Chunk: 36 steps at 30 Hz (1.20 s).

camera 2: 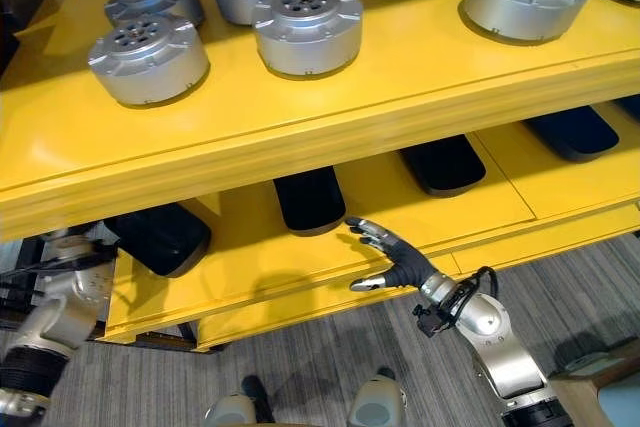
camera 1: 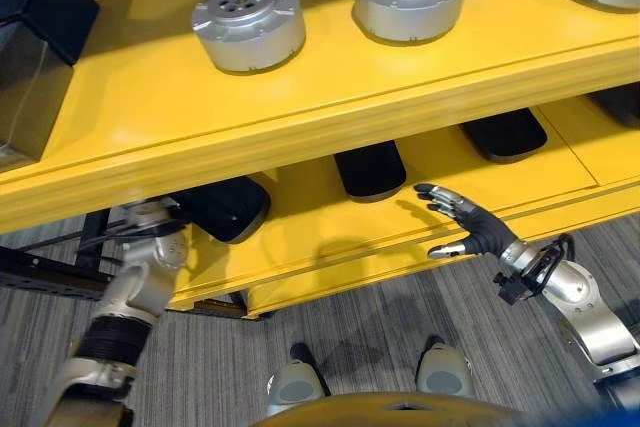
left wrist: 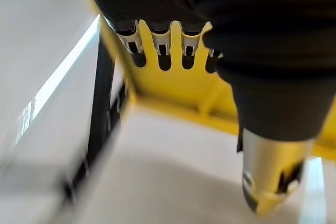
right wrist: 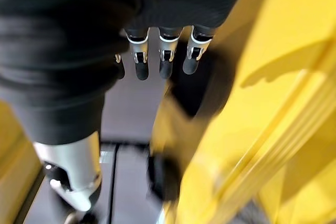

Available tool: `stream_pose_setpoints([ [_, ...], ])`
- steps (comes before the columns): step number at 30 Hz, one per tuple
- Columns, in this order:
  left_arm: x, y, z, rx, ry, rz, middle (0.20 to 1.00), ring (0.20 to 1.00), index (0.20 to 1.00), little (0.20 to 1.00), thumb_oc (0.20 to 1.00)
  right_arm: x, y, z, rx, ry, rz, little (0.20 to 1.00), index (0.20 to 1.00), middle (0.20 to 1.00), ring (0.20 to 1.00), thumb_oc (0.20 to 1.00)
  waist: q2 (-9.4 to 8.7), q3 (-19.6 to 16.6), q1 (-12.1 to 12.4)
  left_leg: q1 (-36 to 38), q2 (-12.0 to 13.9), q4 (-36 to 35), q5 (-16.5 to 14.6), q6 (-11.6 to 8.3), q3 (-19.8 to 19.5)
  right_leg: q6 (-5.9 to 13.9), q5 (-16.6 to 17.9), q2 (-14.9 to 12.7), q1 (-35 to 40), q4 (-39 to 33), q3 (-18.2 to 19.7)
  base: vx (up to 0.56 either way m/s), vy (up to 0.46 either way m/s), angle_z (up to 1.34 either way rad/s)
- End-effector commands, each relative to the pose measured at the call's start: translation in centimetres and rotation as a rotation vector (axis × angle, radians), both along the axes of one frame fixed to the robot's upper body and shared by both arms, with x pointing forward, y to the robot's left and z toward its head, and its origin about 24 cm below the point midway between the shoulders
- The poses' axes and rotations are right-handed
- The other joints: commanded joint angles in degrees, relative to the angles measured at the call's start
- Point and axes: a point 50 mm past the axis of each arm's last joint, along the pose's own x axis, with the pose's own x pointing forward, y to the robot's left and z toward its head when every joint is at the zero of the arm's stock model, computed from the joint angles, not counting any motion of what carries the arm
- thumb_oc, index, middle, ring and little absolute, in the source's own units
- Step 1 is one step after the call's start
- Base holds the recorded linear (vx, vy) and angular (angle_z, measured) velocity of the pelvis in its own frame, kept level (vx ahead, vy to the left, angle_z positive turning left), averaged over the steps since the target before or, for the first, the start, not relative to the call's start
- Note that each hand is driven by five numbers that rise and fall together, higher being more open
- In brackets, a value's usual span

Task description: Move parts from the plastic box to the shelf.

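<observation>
Several round silver parts (camera 1: 248, 25) stand on the top board of the yellow shelf (camera 1: 300, 107). On the lower board (camera 1: 330, 237) lie several flat black parts (camera 1: 370, 169). My right hand (camera 1: 475, 227) hovers open and holding nothing, just above the lower board's front edge, in front of the black parts. In its wrist view the fingers (right wrist: 165, 61) show beside the yellow shelf. My left arm reaches under the shelf's left end beside the leftmost black part (camera 1: 225, 209). My left hand (left wrist: 262, 103) is open, holding nothing, with yellow shelf framing beyond it.
A black box (camera 1: 40, 7) and a grey one (camera 1: 20, 97) stand at the shelf's left end. A black frame (camera 1: 40, 272) runs low on the left above the grey carpet floor (camera 1: 380, 317). A tan and blue object (camera 2: 610, 387) sits at the lower right.
</observation>
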Motion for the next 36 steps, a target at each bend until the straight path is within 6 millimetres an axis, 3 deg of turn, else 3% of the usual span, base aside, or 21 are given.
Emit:
stream_pose_setpoints([
  [1,-0.1,-0.6,2.3,-0.045,0.018,-0.267,1.0,1.0,1.0,1.0,1.0,0.2,1.8,2.7,0.011,-0.161,0.171,1.0,1.0,1.0,1.0,1.0,-4.24,0.61,2.66,-3.55,0.55,5.57,-2.69,-1.33,-4.09,1.93,2.66,1.24,5.08,-7.84,-4.79,-0.08,-0.145,0.07],
  [3,-1.4,-2.0,1.0,-0.07,0.101,-0.377,1.0,1.0,1.0,1.0,1.0,-0.1,2.5,2.9,0.005,-0.175,0.245,1.0,1.0,1.0,1.0,1.0,-4.87,0.58,4.7,-3.73,0.87,5.35,-2.02,-1.72,-4.55,1.41,2.6,1.95,6.04,-8.28,-6.0,-0.09,-0.175,0.18],
  [7,-2.9,-2.5,-1.3,-0.123,0.199,-0.422,1.0,1.0,1.0,1.0,1.0,0.1,3.6,3.9,-0.008,-0.215,0.335,1.0,1.0,1.0,1.0,1.0,-5.83,0.47,7.58,-3.09,1.04,3.79,-0.81,-1.93,-5.32,0.74,2.58,2.92,7.55,-9.1,-7.49,-0.09,-0.079,0.2],
  [9,-4.5,-2.5,-3.5,-0.256,0.353,-0.498,1.0,1.0,1.0,1.0,1.0,0.2,4.8,5.2,-0.006,-0.26,0.416,1.0,1.0,1.0,1.0,1.0,-6.11,0.43,10.13,-2.36,-0.1,2.41,-0.5,-1.43,-6.59,0.72,2.87,3.0,8.7,-9.77,-8.11,-0.16,0.079,0.32],
  [12,-5.8,-2.5,-4.9,-0.388,0.452,-0.584,1.0,1.0,1.0,1.0,1.0,0.2,5.2,6.2,-0.012,-0.305,0.423,1.0,1.0,1.0,1.0,1.0,-5.23,0.23,11.18,-1.51,-1.96,1.32,-0.79,-0.41,-6.61,1.35,3.47,2.17,9.23,-10.0,-8.52,-0.15,0.198,0.29],
  [15,-6.4,-2.7,-5.7,-0.542,0.51,-0.656,1.0,1.0,1.0,1.0,1.0,0.4,5.5,6.6,-0.035,-0.389,0.364,1.0,1.0,1.0,1.0,1.0,-4.08,-0.14,11.67,-0.56,-4.45,-0.26,-1.23,1.17,-6.62,2.39,4.27,0.97,9.02,-9.72,-8.57,-0.15,0.288,0.28],
  [16,-6.9,-3.5,-6.6,-0.631,0.607,-0.775,1.0,1.0,1.0,1.0,1.0,0.9,5.5,7.0,-0.022,-0.438,0.284,1.0,1.0,1.0,1.0,1.0,-3.42,-0.17,11.48,-0.03,-6.05,-1.23,-1.63,2.68,-5.52,3.62,5.45,-0.63,8.13,-9.31,-8.7,-0.18,0.328,0.28],
  [21,-7.7,-4.0,-7.6,-0.607,0.747,-0.899,1.0,1.0,1.0,1.0,1.0,1.5,4.8,7.6,-0.059,-0.627,0.168,1.0,1.0,1.0,1.0,1.0,-2.3,-0.35,10.1,0.32,-7.9,-2.75,-1.88,4.3,-4.08,4.55,5.4,-0.91,6.0,-7.0,-6.87,-0.11,0.178,0.18],
  [23,-7.8,-3.4,-8.4,-0.721,0.825,-0.886,1.0,1.0,1.0,1.0,1.0,1.6,4.4,8.0,-0.084,-0.704,0.128,1.0,1.0,1.0,1.0,1.0,-1.68,-0.4,9.09,0.58,-8.52,-3.64,-2.11,4.86,-3.54,4.19,4.23,0.49,4.41,-4.8,-5.84,-0.1,0.083,0.03],
  [24,-7.9,-2.9,-8.8,-0.844,0.838,-0.852,1.0,1.0,1.0,1.0,1.0,2.0,4.3,8.8,-0.135,-0.804,0.072,1.0,1.0,1.0,1.0,1.0,-1.44,-0.26,9.04,0.46,-9.2,-4.35,-2.2,4.82,-2.8,3.31,4.09,2.52,4.42,-5.9,-6.75,-0.11,0.022,-0.07],
  [27,-8.6,-2.3,-9.7,-0.927,0.817,-0.785,1.0,1.0,1.0,1.0,1.0,3.3,4.6,10.0,-0.221,-0.931,0.016,1.0,1.0,1.0,1.0,1.0,-1.79,0.52,10.25,-1.89,-10.54,-2.29,-2.58,4.25,-2.71,1.04,4.38,6.29,6.97,-9.91,-7.62,-0.05,-0.099,-0.24],
  [33,-8.2,-1.9,-8.6,-0.949,0.773,-0.835,1.0,1.0,1.0,1.0,1.0,4.9,4.0,10.3,-0.314,-1.012,-0.046,1.0,1.0,1.0,1.0,1.0,-0.56,0.62,11.24,-3.12,-11.38,-4.73,-0.79,4.42,-3.96,0.96,4.31,7.21,6.9,-11.23,-6.95,-0.07,-0.119,-0.09],
  [36,-7.8,-2.5,-7.2,-0.861,0.754,-0.965,1.0,1.0,1.0,1.0,1.0,5.9,3.3,9.9,-0.354,-1.013,-0.118,1.0,1.0,1.0,1.0,1.0,-0.43,0.84,9.71,-2.66,-10.43,-0.89,-3.2,4.38,-1.22,0.76,3.24,6.57,7.49,-10.6,-7.03,-0.01,-0.093,0.02],
])
